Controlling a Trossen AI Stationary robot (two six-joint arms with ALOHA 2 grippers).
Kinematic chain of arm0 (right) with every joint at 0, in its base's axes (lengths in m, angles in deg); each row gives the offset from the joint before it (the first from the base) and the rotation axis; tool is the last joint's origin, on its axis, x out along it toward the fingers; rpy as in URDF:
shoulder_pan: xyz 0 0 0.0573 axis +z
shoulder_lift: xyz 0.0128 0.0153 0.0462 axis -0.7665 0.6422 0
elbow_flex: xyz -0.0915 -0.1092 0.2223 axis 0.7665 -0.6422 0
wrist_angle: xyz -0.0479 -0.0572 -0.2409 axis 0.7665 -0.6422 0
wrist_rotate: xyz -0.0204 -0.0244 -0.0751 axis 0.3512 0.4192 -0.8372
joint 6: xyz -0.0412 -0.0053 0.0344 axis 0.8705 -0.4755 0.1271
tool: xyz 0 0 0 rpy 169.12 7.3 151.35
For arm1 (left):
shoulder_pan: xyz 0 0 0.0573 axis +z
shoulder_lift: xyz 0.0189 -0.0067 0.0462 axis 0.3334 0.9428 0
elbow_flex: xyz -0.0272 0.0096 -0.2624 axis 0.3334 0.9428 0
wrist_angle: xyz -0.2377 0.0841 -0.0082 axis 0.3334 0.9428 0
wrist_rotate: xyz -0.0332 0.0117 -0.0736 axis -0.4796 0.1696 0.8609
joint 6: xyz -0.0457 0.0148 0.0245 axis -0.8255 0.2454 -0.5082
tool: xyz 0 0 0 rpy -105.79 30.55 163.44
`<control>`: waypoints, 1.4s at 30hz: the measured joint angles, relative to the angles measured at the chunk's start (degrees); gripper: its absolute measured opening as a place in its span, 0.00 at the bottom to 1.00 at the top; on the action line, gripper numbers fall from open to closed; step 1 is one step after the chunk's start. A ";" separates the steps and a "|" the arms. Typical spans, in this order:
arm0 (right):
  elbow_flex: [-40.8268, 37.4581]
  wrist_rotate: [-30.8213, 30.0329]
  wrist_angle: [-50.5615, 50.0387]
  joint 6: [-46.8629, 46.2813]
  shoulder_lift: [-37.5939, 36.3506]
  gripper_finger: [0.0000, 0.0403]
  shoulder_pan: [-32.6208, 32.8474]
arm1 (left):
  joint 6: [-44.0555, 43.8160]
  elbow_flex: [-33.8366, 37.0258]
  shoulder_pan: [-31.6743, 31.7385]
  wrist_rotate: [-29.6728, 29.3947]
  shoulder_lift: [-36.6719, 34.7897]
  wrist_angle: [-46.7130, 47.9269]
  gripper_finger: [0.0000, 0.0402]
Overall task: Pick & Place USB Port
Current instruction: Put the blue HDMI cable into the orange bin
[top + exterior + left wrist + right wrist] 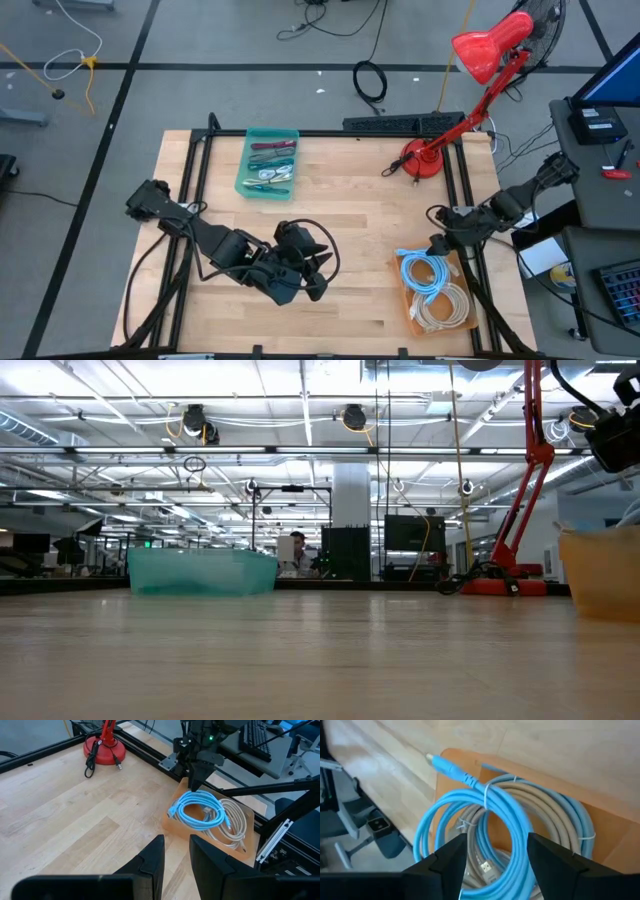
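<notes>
My right pincer (495,852), dark fingers spread open, hangs over the glossy blue cable (470,820) coiled on a grey coil (232,822) in the tan tray (412,312) on the pale wood counter (350,220); left pincer (176,857) part-open, empty.

The table (340,215) is pale wood with a light grain, framed by black rails (200,160). A teal bin (268,162) on it holds red, grey and green items. The lamp (470,90) is bright red, shade, arm and round base alike. The tray (172,820) is tan orange. In it lie a sky-blue cable (470,820), bound by a white tie (486,795), and a beige cable (232,825). Both arms and their grippers, left (175,857) and right (495,852), are black. The floor (200,40) is grey with dark lines; a yellow cord (88,75) crosses it.
</notes>
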 joint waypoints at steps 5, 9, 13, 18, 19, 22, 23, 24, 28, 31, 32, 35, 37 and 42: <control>0.00 0.45 -0.15 2.41 -1.46 0.46 -2.34 | -0.02 0.00 0.00 0.00 0.02 -0.01 0.23; 0.00 0.43 3.42 4.10 -1.75 0.43 -3.30 | -0.01 0.00 0.00 0.01 0.01 0.00 0.23; 0.09 5.50 16.95 4.62 1.77 0.34 -2.26 | -0.13 0.00 -0.01 0.02 0.00 -0.02 0.23; 0.07 12.93 24.15 3.30 11.56 0.09 1.24 | -0.50 0.00 -0.52 0.02 0.01 0.00 0.23; 0.07 13.92 23.61 3.01 13.41 0.05 2.03 | -0.50 0.00 -0.67 0.02 0.00 0.00 0.23; 0.07 14.25 20.75 0.94 18.10 0.03 3.50 | -0.48 0.00 -1.22 -0.09 0.00 0.05 0.23; 0.04 14.17 19.30 0.50 19.42 0.02 3.92 | -0.48 0.00 -1.31 -0.22 0.02 0.05 0.23; 0.00 14.14 18.24 0.25 20.58 0.01 4.34 | -0.45 0.00 -1.33 -0.24 0.01 0.05 0.23; 0.07 12.99 16.06 -1.61 23.46 0.00 5.50 | -0.32 0.00 -1.24 -0.47 0.00 0.05 0.23; 0.08 10.83 14.58 -2.30 24.17 0.00 5.49 | -0.28 0.00 -1.05 -0.48 0.00 0.05 0.23; 0.35 10.34 12.86 -2.95 24.34 0.00 5.49 | -0.30 0.00 -0.99 -0.44 0.02 0.05 0.23; 3.00 8.60 4.44 -3.24 24.86 0.00 5.49 | -0.29 0.00 -0.81 -0.19 0.00 0.05 0.23; 5.64 7.46 -2.03 -2.85 25.22 0.00 5.49 | -0.28 0.00 -0.80 -0.20 0.00 0.04 0.23; 8.94 3.42 -3.86 -1.67 24.84 0.00 5.49 | -0.26 0.00 -0.83 -0.06 0.00 0.05 0.23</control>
